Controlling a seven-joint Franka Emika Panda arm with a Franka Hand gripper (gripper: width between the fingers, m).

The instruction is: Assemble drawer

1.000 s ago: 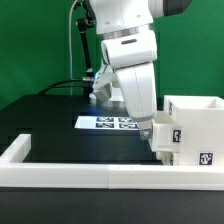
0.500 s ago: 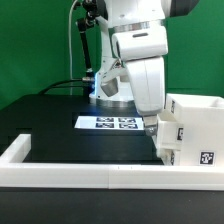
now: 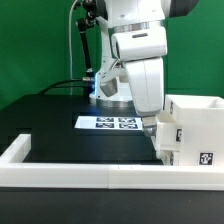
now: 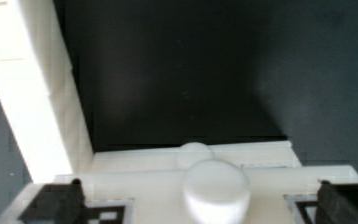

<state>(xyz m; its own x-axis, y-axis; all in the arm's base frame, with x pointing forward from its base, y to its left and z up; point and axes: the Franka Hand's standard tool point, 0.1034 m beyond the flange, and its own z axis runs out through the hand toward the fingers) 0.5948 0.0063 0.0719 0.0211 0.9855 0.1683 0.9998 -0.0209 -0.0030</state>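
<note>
A green wall is backing a black table in the exterior view, with a long white rail edging its near side and the marker board lying flat behind. The white arm is reaching down toward the exterior view's right, where the drawer's tall boxy case is standing against the rail, partly cut off by the picture's edge. The gripper is pressing close to the case's left side, its fingers hidden behind the wrist housing, so whether they are apart or together is not showing.

In the wrist view, white drawer pieces are lying blurred over the dark table, and a rounded white knob is filling the foreground. Two dark fingertips are showing well apart at the picture's corners, gripping nothing visible.
</note>
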